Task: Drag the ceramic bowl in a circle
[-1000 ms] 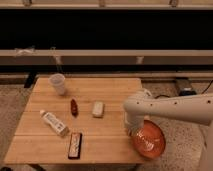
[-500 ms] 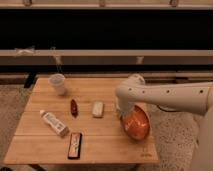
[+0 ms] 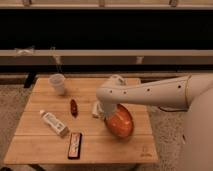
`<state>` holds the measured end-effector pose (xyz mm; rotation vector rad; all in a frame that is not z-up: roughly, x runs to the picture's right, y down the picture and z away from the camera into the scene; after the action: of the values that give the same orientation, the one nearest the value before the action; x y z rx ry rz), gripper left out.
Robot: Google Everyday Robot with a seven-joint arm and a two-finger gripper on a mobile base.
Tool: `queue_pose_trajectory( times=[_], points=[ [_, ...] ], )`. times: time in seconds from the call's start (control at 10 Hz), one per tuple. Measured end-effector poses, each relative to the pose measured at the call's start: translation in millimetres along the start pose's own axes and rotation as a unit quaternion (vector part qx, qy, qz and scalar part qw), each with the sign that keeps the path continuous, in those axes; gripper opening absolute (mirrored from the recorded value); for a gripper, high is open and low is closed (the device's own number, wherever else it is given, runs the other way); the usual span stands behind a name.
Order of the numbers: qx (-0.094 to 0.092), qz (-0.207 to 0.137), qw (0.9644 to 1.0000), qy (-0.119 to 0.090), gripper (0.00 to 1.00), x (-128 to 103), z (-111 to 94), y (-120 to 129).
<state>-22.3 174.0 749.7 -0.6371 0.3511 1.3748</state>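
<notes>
We count six things on or above the wooden table (image 3: 30,149): one ceramic bowl (image 3: 122,125), one white cup (image 3: 57,83), one small dark-red item (image 3: 73,106), one white tube (image 3: 54,123), one dark flat packet (image 3: 75,145) and one pale block (image 3: 94,109) (half hidden by the arm (image 3: 150,92)). The gripper (image 3: 108,115) is down at the bowl's left rim; it is clamped there and holds the bowl. The bowl hangs from the gripper right of centre, with bare wood toward the right and front edges.

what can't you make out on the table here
- Camera view: pincer, down at the left rim of the bowl, mostly covered by the arm.
- Camera view: white block left of the bowl, partly behind the arm.
- Camera view: bottle label, too small to read.
</notes>
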Motion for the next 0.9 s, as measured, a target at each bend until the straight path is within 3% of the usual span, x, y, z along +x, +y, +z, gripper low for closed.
queue_pose_trajectory(
  times=[0.3, 0.4, 0.7, 0.9],
  points=[
    [-0.003, -0.049, 0.9984, 0.028, 0.0, 55, -7, 46],
    [-0.002, -0.059, 0.9974, 0.041, 0.0, 69, -13, 50],
    [0.013, -0.051, 0.9965, 0.065, 0.0, 105, -24, 31],
    [0.025, -0.02, 0.9969, 0.072, 0.0, 110, -23, 4]
  ],
)
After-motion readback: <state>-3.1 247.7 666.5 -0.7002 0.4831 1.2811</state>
